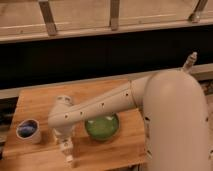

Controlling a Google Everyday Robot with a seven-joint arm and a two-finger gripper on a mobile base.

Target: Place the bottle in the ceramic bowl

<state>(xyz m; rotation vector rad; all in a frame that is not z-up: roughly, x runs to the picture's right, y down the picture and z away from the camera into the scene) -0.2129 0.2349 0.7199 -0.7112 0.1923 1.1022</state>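
A wooden table [40,102] stands in front of a dark wall band, with a pale ledge and slanted metal posts above it. My gripper [66,148] hangs down over the front left part of that table, close to its near edge. How my jaws stand I cannot tell. The bottle [70,159] shows as a slim cream-white shape right at the gripper, reaching down toward the table's edge. I cannot make out whether it is clamped or only touching. Just to the right, apart from the bottle, sits the green bowl [102,127], glossy and with nothing in it. Farther left stands a small white cup [28,131] with a blue inside. My pale arm [105,104] crosses above the bowl's far side from the bulky shoulder at the right.
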